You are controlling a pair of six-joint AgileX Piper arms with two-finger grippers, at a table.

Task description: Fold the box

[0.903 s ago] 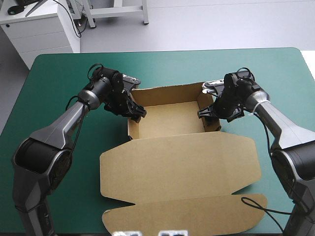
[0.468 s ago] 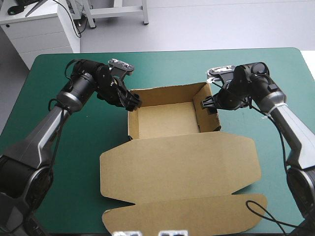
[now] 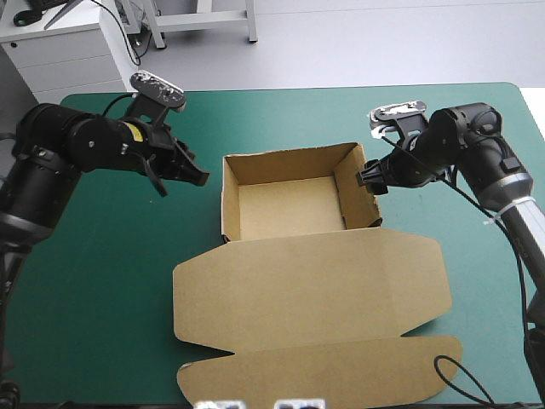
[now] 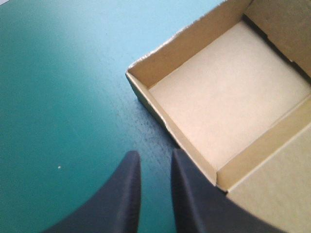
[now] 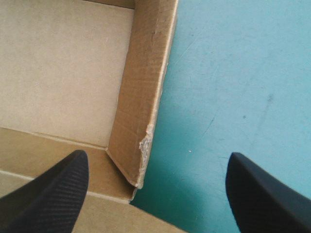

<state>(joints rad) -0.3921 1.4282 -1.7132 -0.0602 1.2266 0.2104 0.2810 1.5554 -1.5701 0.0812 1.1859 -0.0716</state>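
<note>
- The left gripper point(image 4: 154, 155) has drawn back from the box's point(image 3: 306, 290) left wall to the cover point(image 3: 102, 256) beside it; fingers a narrow slit apart, empty.
- Right gripper point(image 5: 156, 154): spread wide, empty, hovering above the right wall's near corner.
- Box: open tray mid-table, lid flat.

Pale grey floor point(image 3: 383, 43) beyond table's point(image 3: 281, 111) far edge. White drawer cabinet point(image 3: 72, 64) off far-left corner, black cable point(image 3: 132, 47) trailing down its side. White frame legs point(image 3: 204, 19) alongside.
</note>
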